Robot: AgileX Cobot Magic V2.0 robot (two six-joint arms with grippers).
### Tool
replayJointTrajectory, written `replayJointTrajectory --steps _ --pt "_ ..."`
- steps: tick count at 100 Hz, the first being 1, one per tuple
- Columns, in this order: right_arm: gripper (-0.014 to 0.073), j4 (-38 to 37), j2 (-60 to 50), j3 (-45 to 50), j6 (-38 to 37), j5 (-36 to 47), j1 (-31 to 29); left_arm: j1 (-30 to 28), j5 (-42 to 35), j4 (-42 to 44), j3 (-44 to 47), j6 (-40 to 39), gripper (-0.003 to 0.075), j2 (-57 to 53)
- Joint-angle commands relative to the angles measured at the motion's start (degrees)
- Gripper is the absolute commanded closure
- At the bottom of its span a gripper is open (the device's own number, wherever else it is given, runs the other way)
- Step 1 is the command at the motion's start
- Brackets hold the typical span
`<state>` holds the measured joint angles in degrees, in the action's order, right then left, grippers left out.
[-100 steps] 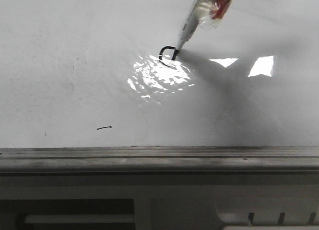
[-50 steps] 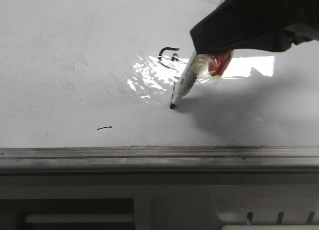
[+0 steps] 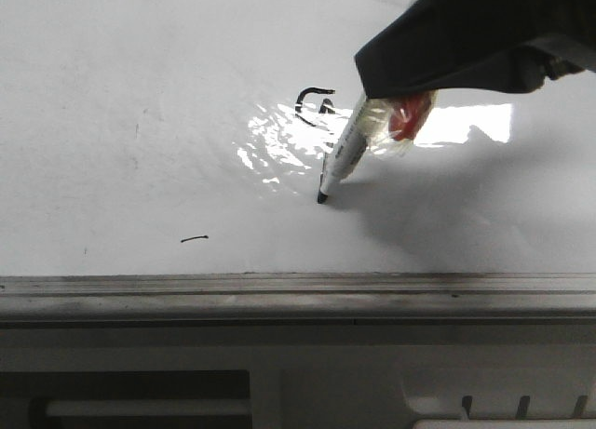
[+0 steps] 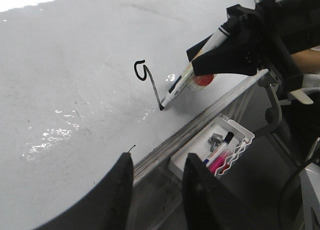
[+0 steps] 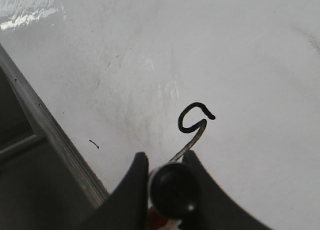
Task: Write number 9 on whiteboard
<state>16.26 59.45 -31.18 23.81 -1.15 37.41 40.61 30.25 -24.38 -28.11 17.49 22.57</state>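
Glossy whiteboard [image 3: 112,94] fills pretty much the whole bench from where I'm driving, with a nasty glare patch [image 3: 289,145] around the middle and the grey rail [image 3: 279,285] along the near edge. The 9 [image 4: 149,83] sits mid-board, a bit toward the right side: small hooked loop on top, stem running down toward the near edge. From the front camera the stem mostly vanishes in the glare, but both wrist cams show it fine.

Right gripper [image 5: 167,182] is clamped on the marker [image 3: 346,150], fingers closed around the barrel, tip apparently touching the board at the bottom of the stem. Left gripper [image 4: 156,190] hangs over the near edge with its fingers apart, holding nothing.

What worries me from here:
- If the tip drags sideways when I lift off, I'd expect a tail or kink on the stem, and it stops reading as a clean 9.
- Loop isn't closed where it meets the stem. Going back to fix it risks a double line, and the glare makes that spot hard to judge from the front.
- Marker's tilted a lot, with what looks like tape around the barrel. If it slips in the fingers, tip pressure changes and the line skips.
- There's a short dash [image 3: 195,238] near the rail on the left, plus a tray [image 4: 212,150] of pens hanging off the edge. Swinging low on the retreat could smear ink or clip that tray.
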Motion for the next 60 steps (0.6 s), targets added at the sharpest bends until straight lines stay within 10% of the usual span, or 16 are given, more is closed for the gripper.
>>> replayJointTrajectory --steps 1,60 --pt "0.0643 -1.6 2.4 0.8 2.1 -6.3 -1.2 0.0 -5.8 -0.9 -1.5 -0.4 0.0511 0.3" --pt "0.0647 -1.7 -6.4 -15.1 2.1 -15.7 6.4 0.1 -8.2 -0.8 -1.4 -0.4 0.0475 3.2"
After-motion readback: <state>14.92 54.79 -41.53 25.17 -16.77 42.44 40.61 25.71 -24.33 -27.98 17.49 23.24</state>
